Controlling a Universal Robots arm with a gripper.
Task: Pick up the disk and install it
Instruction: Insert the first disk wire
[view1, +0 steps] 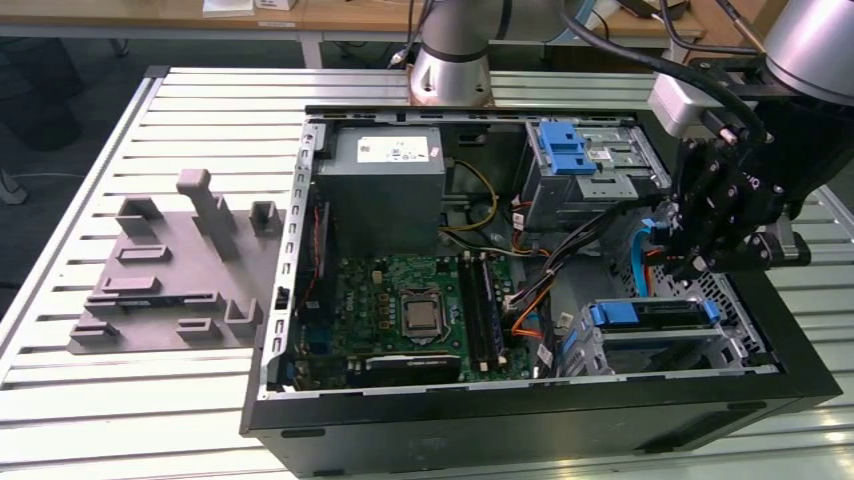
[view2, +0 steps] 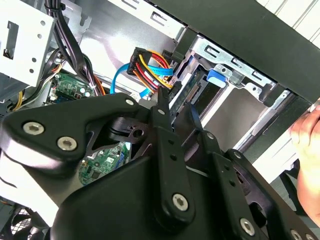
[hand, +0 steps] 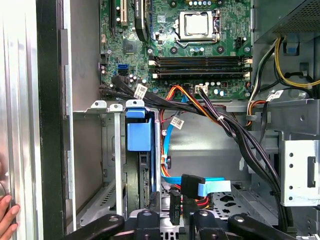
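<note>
Disk: flat silver hard drive with blue plastic frame (hand: 139, 150), seated on edge in the grey metal drive cage (hand: 112, 165) of the open black computer case (view1: 534, 420).
Gripper: black fingers (view1: 697, 240) hang above, near the cage.
Finger state: cannot tell.
Relation: disk below the fingers, long axis running into the bay.

No print can be read on the grey box's white sticker (view1: 396, 149)
</note>
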